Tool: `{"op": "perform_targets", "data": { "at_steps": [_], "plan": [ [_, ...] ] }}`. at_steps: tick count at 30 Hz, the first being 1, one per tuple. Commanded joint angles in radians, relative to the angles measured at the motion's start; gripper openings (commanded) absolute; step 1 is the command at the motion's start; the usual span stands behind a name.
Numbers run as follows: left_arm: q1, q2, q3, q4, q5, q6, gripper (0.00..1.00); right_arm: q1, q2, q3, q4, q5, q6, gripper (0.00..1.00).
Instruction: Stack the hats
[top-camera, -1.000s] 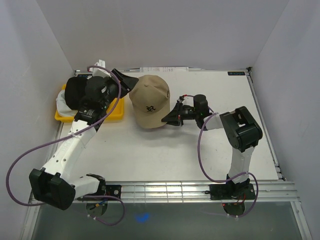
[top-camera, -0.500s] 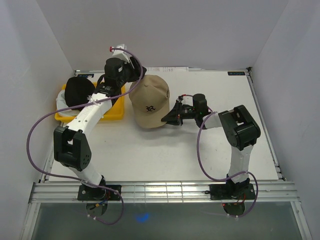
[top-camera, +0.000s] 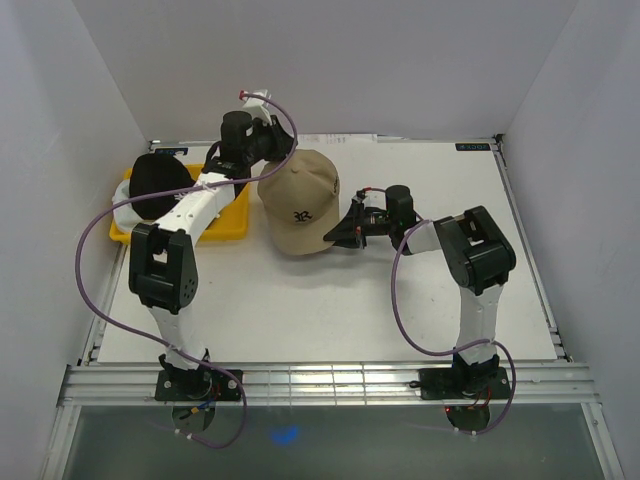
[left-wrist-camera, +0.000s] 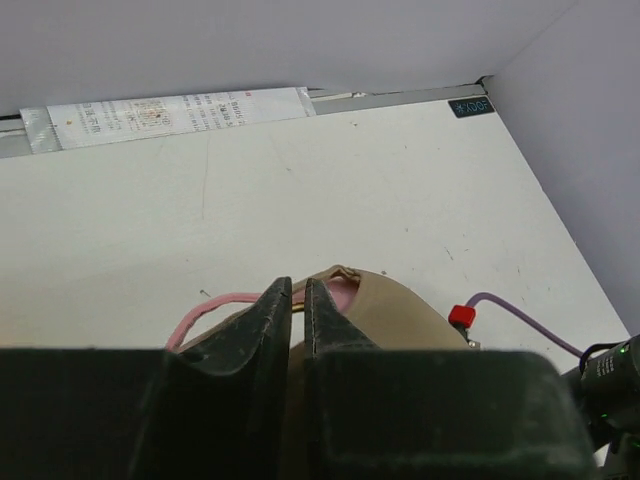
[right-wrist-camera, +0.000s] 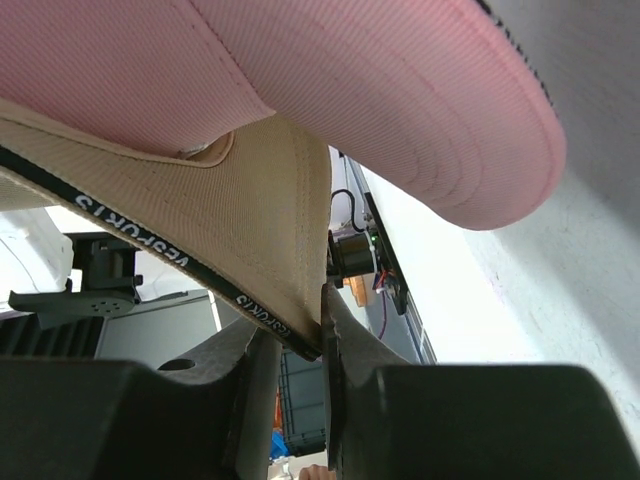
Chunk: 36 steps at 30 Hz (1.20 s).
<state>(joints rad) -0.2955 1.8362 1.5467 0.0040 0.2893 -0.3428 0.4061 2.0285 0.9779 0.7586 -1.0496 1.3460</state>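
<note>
1. The worktop (top-camera: 330, 320) is a flat white board with faint scuffs and specks, boxed in by plain pale walls (top-camera: 330, 60) on the far side and on both sides
2. A printed strip (left-wrist-camera: 170, 112) of paper is taped flat along the far edge where the board meets the back wall, and a small black label (left-wrist-camera: 470, 107) sits in the far right corner
3. A slotted metal rail (top-camera: 330, 380) runs along the near edge and carries both arm bases; a purple cable (top-camera: 400, 300) loops loose from each arm above the board
4. A yellow tray (top-camera: 228, 228) lies at the far left of the worktop; the black hat (top-camera: 158, 185) rests in it, with a bit of white fabric (top-camera: 120, 205) showing under its left side
5. The tan hat (top-camera: 300, 200) sits just right of the tray, in the far middle of the board, crown up, logo and brim turned toward the near edge
6. The pink hat (right-wrist-camera: 350, 80) is nested under the tan one; only its brim and a sliver of its back edge show
7. The left gripper (left-wrist-camera: 297, 300) reaches over the tray to the back of the tan hat, its jaws drawn nearly together on the raised rear edge of the fabric
8. The right gripper (right-wrist-camera: 322, 320) lies low at the brim side, jaws pinching the tan hat's black-taped edge
</note>
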Motion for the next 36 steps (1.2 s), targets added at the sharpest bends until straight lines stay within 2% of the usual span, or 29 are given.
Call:
{"op": "perform_targets", "data": {
  "at_steps": [1, 2, 3, 6, 33, 36],
  "plan": [
    [0.004, 0.023, 0.01, -0.038, 0.054, 0.018, 0.2, -0.016, 0.038, 0.027, -0.042, 0.022, 0.027, 0.08],
    [0.004, 0.029, 0.007, -0.039, 0.056, 0.016, 0.17, -0.018, 0.039, 0.028, -0.041, 0.022, 0.028, 0.08],
    [0.002, 0.041, 0.0, -0.045, 0.053, 0.011, 0.1, -0.021, 0.044, 0.027, -0.039, 0.02, 0.028, 0.08],
    [0.004, 0.055, -0.013, -0.052, 0.047, 0.001, 0.01, -0.023, 0.052, 0.03, -0.038, 0.022, 0.035, 0.08],
    [0.002, 0.127, -0.01, -0.177, -0.01, -0.067, 0.0, -0.03, 0.16, 0.085, -0.14, 0.175, 0.039, 0.08],
    [0.001, 0.13, -0.007, -0.183, -0.013, -0.065, 0.0, -0.03, 0.168, 0.097, -0.183, 0.189, 0.016, 0.12]
  ]
}}
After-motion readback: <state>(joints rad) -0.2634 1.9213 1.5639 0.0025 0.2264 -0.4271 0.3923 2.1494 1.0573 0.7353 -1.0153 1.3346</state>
